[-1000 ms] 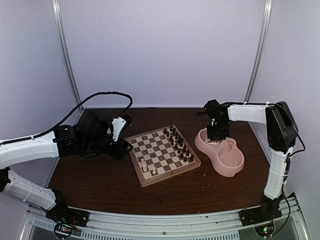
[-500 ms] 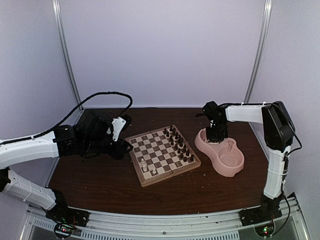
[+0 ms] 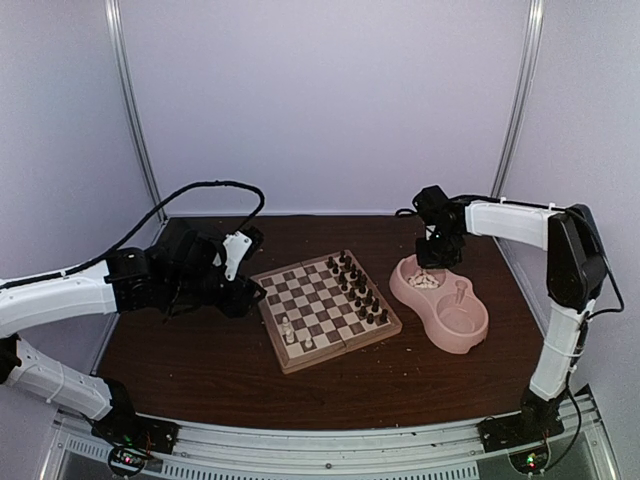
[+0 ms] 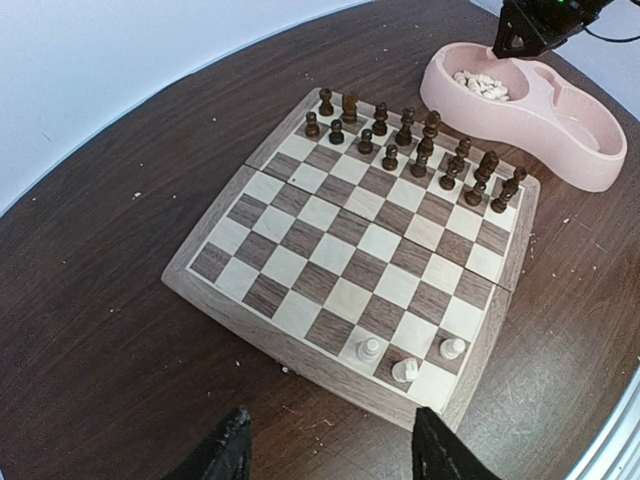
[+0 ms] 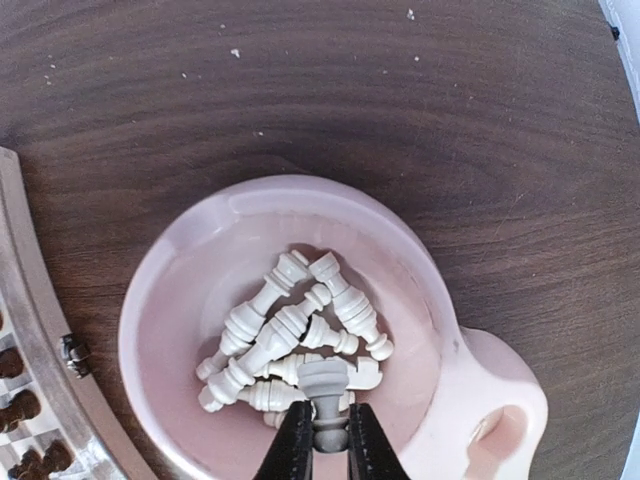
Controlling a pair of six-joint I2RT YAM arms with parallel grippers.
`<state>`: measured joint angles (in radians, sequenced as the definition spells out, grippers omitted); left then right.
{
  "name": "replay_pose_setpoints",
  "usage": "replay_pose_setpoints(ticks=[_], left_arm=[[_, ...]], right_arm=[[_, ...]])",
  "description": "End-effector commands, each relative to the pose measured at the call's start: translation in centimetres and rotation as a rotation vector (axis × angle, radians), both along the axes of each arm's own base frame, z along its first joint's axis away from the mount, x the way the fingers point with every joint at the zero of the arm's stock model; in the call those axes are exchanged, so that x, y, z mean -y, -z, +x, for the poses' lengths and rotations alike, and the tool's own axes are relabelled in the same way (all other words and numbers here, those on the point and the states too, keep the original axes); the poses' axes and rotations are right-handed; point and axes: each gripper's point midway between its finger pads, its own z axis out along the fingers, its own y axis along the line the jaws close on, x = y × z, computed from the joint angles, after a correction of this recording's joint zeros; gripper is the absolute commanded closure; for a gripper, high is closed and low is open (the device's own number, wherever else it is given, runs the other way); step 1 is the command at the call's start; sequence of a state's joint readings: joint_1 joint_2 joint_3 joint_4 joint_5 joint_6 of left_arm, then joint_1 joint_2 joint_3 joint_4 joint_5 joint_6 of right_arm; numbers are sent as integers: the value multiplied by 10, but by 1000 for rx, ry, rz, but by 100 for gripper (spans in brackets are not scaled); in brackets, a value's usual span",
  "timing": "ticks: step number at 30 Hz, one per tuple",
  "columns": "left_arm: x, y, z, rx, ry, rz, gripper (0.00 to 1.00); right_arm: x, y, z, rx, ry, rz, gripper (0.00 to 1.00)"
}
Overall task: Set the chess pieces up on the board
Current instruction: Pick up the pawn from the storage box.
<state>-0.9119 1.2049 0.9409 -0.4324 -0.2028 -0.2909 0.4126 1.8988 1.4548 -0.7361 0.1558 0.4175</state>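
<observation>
Matt wooden board [image 4: 345,225], smooth cream chess pieces [image 5: 285,330], glossy pink bowl [image 5: 300,188] — dark wood-grain table [image 5: 300,90]

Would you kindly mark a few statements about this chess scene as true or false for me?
1. The right end effector is shut on a white chess piece. True.
2. The left end effector holds a dark piece. False: it is open and empty, near the board.
3. Three white pieces are on the board. True.
4. The pink bowl holds no pieces. False: several white pieces lie in one compartment.
</observation>
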Motion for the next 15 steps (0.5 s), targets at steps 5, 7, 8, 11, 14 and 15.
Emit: replay_pose_setpoints(ticks=[5, 7, 8, 11, 14, 15], left_arm=[[1, -21, -1, 14, -13, -53, 45], [0, -23, -2, 11, -18, -66, 45], [0, -24, -2, 10, -20, -74, 45], [-1, -27, -5, 2, -22, -98, 45], [-1, -27, -9, -10, -18, -119, 45], [0, -27, -10, -14, -17, -126, 45]], right_arm=[[-23, -46, -5, 85, -138, 136, 91], [-37, -52, -9, 103, -197, 197, 91], [-45, -55, -13, 114, -232, 229, 91], [-67, -67, -24, 143, -332, 329, 91], [-91, -80, -38, 172, -437, 456, 91], [-103, -84, -45, 174, -489, 518, 91]])
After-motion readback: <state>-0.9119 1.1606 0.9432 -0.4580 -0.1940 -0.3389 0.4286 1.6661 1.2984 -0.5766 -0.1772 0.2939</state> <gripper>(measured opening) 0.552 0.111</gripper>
